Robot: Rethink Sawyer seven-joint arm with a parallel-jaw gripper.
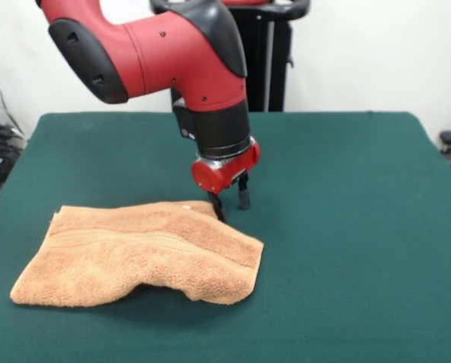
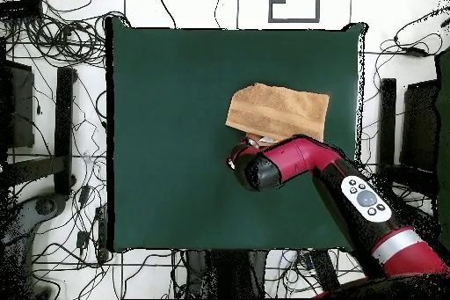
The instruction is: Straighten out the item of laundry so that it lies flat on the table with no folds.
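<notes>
The towel [image 1: 138, 253] [image 2: 279, 112] lies folded on the green desk [image 1: 346, 227] [image 2: 176, 120]. The gripper [image 1: 231, 203] hangs at its far edge, jaws wide open, holding nothing, one tip touching the cloth

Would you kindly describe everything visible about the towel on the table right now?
The towel is orange-tan, fluffy terry cloth with a woven band stripe running along its length. It lies on the green table folded over on itself, not flat: the near edge is thick and rounded, and bulges up in the middle. The front view shows it left of centre, toward the camera. The gripper stands open at its far edge, one finger at the cloth, the other over bare table.
</notes>
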